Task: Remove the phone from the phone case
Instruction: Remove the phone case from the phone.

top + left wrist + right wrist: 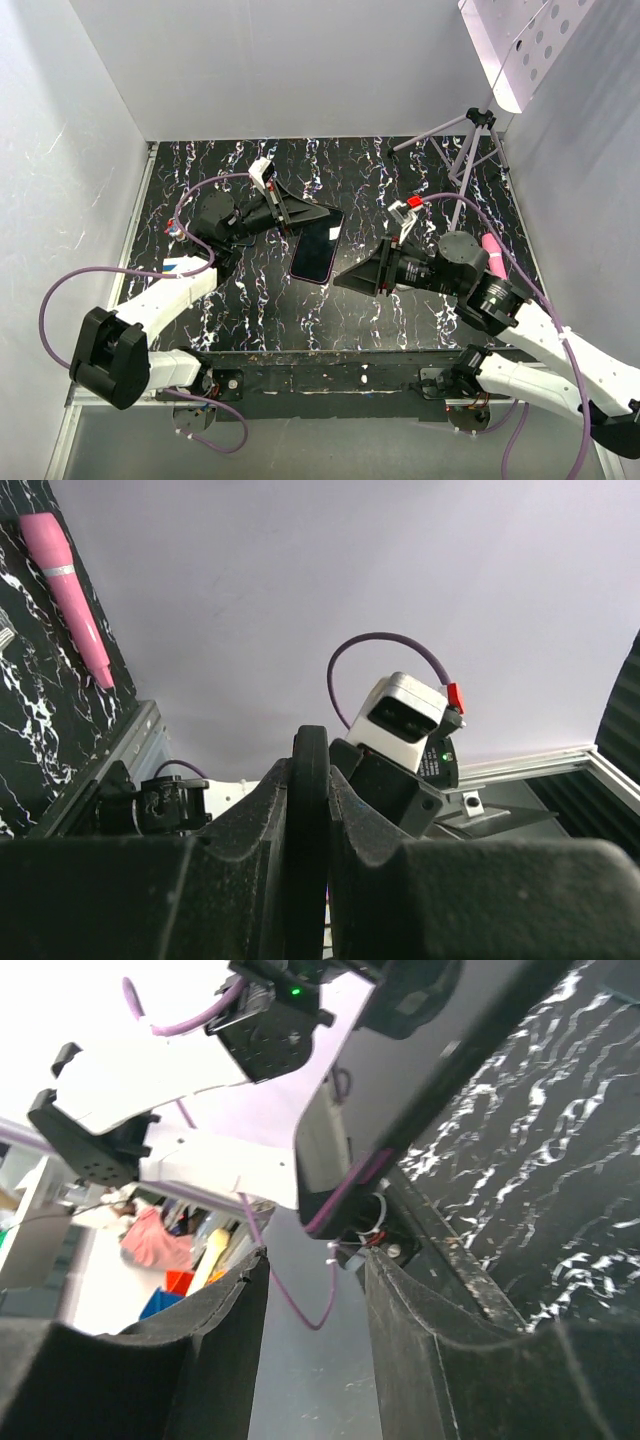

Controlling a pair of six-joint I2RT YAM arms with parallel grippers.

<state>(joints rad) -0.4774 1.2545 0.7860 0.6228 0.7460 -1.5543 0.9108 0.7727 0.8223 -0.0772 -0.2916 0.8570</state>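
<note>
You are looking at a black table with white marble veins; white walls are closing it in on three sides. A tripod is standing at its far right corner, and a perforated white panel is hanging above.

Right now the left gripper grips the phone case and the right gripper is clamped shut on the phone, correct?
Not the right gripper: it is open, fingers apart with the phone beyond their tips, as the right wrist view shows. The left gripper does grip the phone case.
</note>
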